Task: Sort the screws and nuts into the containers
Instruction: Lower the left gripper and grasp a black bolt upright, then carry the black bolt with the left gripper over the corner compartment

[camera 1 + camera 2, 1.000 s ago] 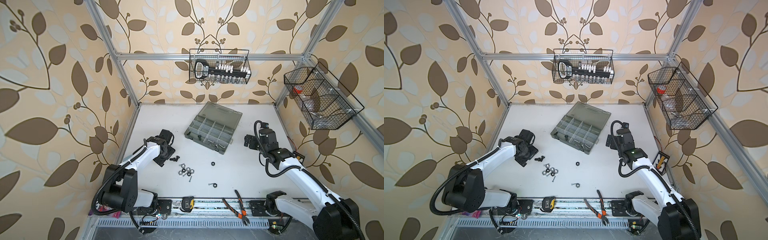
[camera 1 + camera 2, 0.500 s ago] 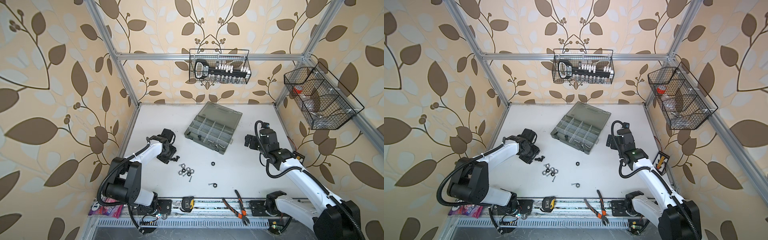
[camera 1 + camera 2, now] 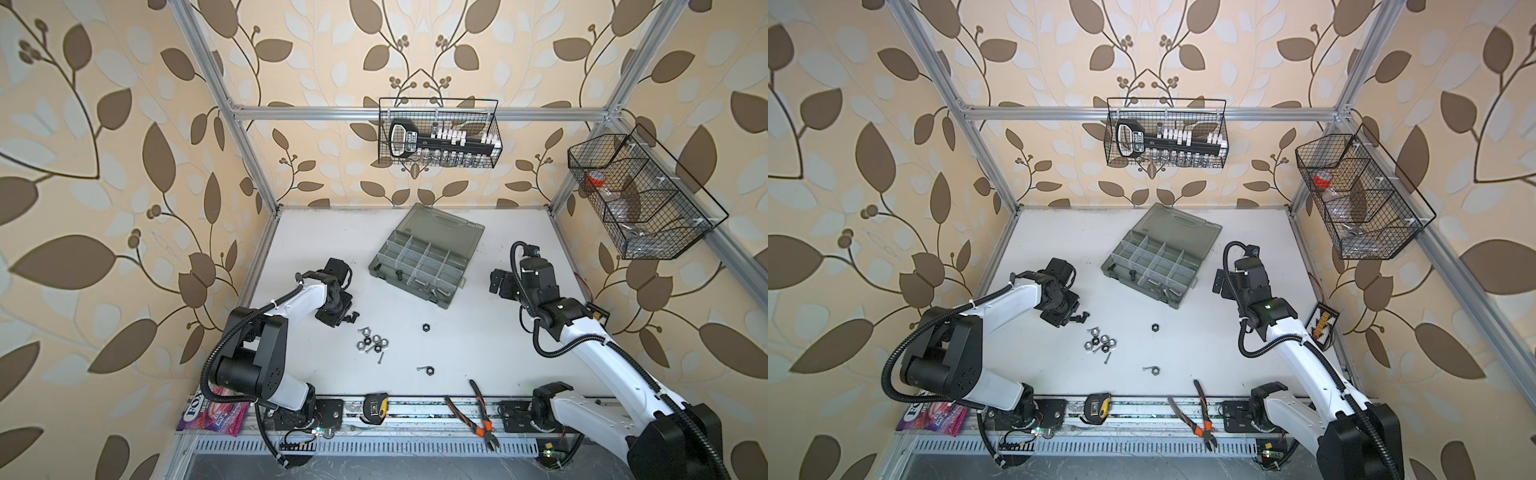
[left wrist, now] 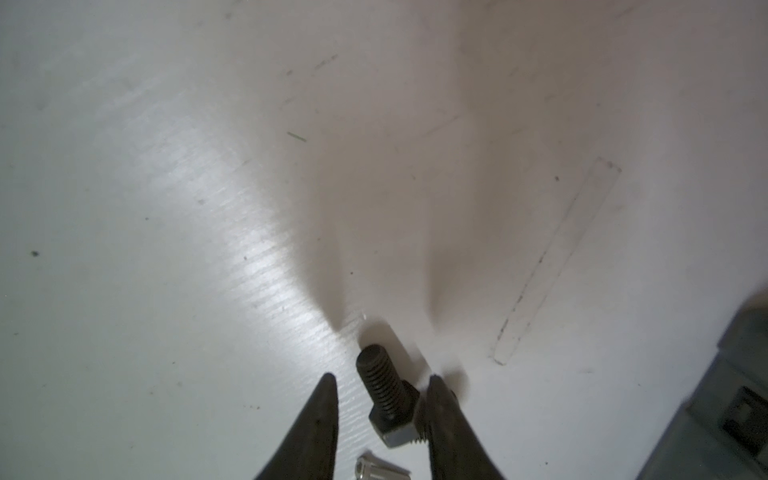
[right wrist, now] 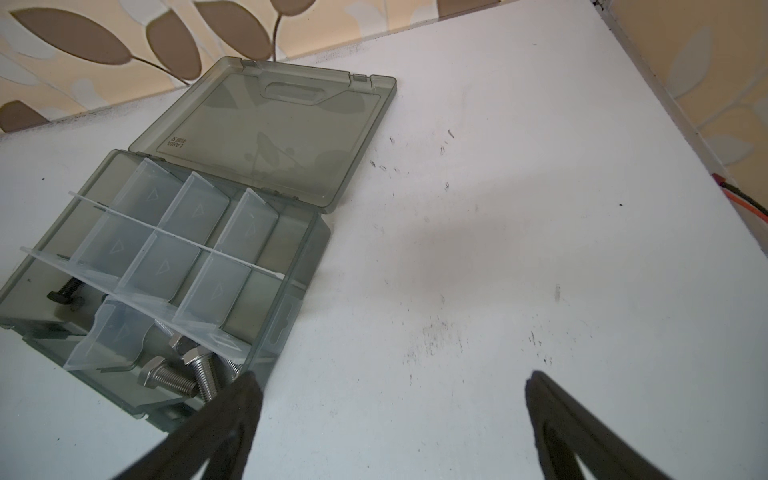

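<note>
Left gripper (image 4: pixel 381 377) near the table (image 3: pixel 478 345) left edge: jaws part-open astride 1 black bolt (image 4: pixel 388 399), one finger against its head, other clear. Right gripper (image 5: pixel 391 376) wide open, empty. Organiser box (image 3: pixel 440 224) mid-table toward the far edge holds 2 black screws (image 3: pixel 399 274) and at least 3 silver bolts (image 3: pixel 434 291). Loose: nut cluster (image 3: pixel 374 340), count unclear, and 2 lone nuts (image 3: pixel 426 327).

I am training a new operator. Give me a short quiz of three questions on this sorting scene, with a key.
1. True or false: the right gripper holds something.
2. The left gripper straddles: A) a black bolt; B) a silver nut; C) the pliers.
3. Fill in: the organiser box has its lid ____.
Key: 1 false; 2 A; 3 open.
</note>
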`<state>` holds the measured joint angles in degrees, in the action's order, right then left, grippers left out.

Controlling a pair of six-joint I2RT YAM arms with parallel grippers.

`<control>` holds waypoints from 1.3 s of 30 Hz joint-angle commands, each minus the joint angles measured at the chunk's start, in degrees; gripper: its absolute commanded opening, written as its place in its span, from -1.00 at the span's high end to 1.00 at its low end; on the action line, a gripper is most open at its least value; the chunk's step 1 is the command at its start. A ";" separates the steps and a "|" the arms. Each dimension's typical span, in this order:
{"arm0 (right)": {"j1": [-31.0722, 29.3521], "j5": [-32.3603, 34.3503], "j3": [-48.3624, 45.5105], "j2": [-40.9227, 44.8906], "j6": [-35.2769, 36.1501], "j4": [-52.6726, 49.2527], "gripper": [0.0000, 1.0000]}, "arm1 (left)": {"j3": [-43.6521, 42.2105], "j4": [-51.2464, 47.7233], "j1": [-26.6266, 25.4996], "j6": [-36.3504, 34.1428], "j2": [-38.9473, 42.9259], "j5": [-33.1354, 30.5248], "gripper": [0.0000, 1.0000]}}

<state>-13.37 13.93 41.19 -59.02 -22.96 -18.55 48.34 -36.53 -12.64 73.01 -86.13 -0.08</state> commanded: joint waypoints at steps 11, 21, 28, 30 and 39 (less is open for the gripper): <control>0.20 0.47 -0.42 1.47 -0.59 -1.02 -0.99 | -0.36 0.41 -0.82 2.40 -2.94 0.25 0.39; 0.23 0.81 -0.42 1.79 -0.77 -0.97 -0.99 | -0.61 0.50 -2.65 3.26 -4.22 0.43 0.48; 0.26 1.08 -0.66 2.07 -0.85 -0.99 -0.99 | -0.97 0.16 -2.74 3.08 -3.35 0.45 0.68; 0.18 1.23 -0.67 2.09 -0.78 -0.97 -0.99 | -0.51 -0.64 -2.74 2.48 -2.67 -0.24 0.74; 0.18 1.78 -0.34 2.23 -0.76 -0.99 -0.99 | 6.26 -4.10 -2.74 -5.86 -0.48 -2.44 0.85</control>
<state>-13.37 14.57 41.19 -57.69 -23.16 -18.70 50.68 -38.00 -14.72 71.13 -89.41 -0.45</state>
